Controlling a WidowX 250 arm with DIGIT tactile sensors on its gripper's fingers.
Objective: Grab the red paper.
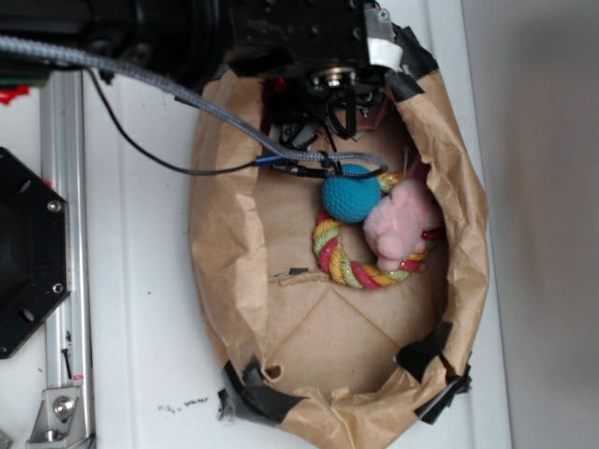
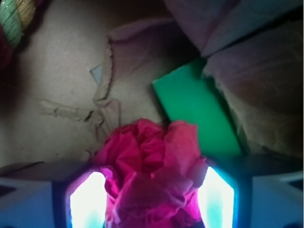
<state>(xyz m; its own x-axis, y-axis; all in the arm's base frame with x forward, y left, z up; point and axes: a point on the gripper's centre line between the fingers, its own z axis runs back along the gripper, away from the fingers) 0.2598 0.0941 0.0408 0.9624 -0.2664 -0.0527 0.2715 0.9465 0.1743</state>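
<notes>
Red paper (image 2: 152, 173) sits between the two fingers of the gripper (image 2: 153, 199), at 6 o'clock in the wrist view.

Both glowing fingers (image 2: 88, 202) flank the wad, one at its 9 o'clock and one at its 3 o'clock, each right against its ruffles; whether they actually press it, I cannot tell. In the exterior view the paper is hidden under the dark arm at 12 o'clock of the brown paper bag (image 1: 225, 243), and the gripper itself is hard to make out there. The wad is crumpled and flower-like, reading magenta-red in this light, its lower part cut off by the frame. A green block (image 2: 199, 111) lies just beside it at 1 o'clock. A blue ball (image 1: 351, 193), a pink soft toy (image 1: 401, 227) and a rope ring (image 1: 346, 267) lie further along the bag.
</notes>
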